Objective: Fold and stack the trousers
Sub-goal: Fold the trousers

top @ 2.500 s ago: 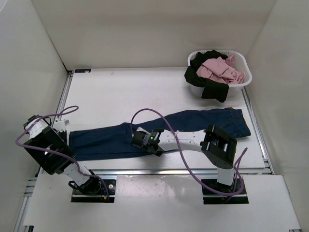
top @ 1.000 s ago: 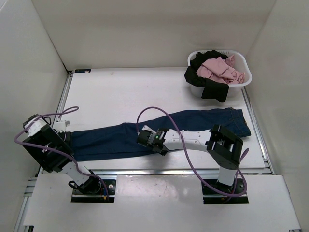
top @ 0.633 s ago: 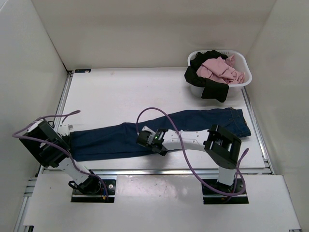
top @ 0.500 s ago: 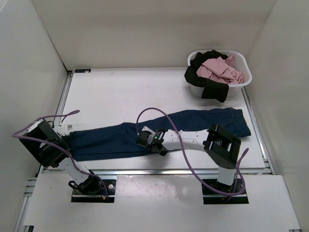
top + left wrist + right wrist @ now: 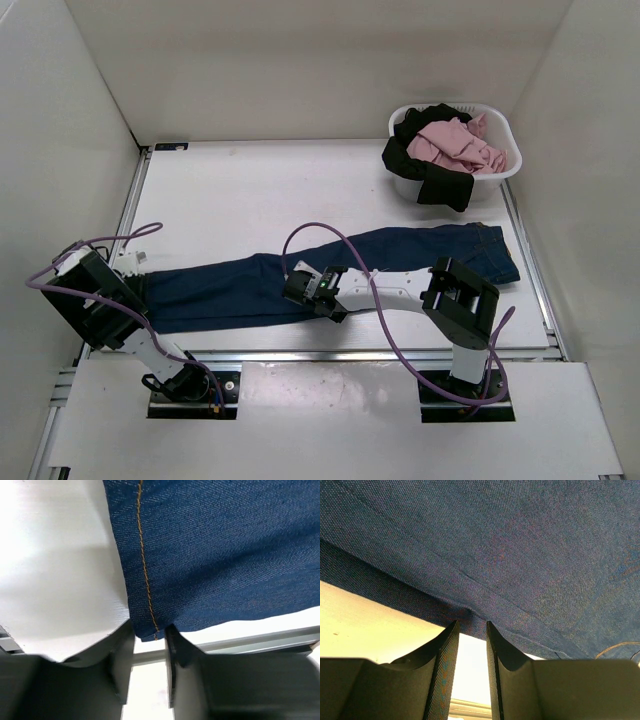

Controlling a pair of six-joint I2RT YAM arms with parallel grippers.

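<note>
The trousers [image 5: 400, 255] are dark navy jeans lying flat and full length across the near part of the table, waist at the right and leg hems at the left. My left gripper [image 5: 140, 287] sits at the left hem end. In the left wrist view its jaws [image 5: 150, 630] are closed to a narrow gap on the hem corner with tan stitching [image 5: 145, 580]. My right gripper [image 5: 291, 290] is at the near edge of the trousers mid-leg. In the right wrist view [image 5: 472, 625] its jaws are part open at a puckered fabric edge [image 5: 495, 540].
A white laundry basket [image 5: 507, 170] stands at the back right, holding pink clothes [image 5: 455, 140] and a black garment [image 5: 425, 170] that hangs over its front. White walls close in the table on three sides. A metal rail [image 5: 350, 353] runs along the near edge.
My right gripper has shifted slightly right along the trousers' near edge. My left arm has tilted and settled at the hem. The trousers lie about where they were.
</note>
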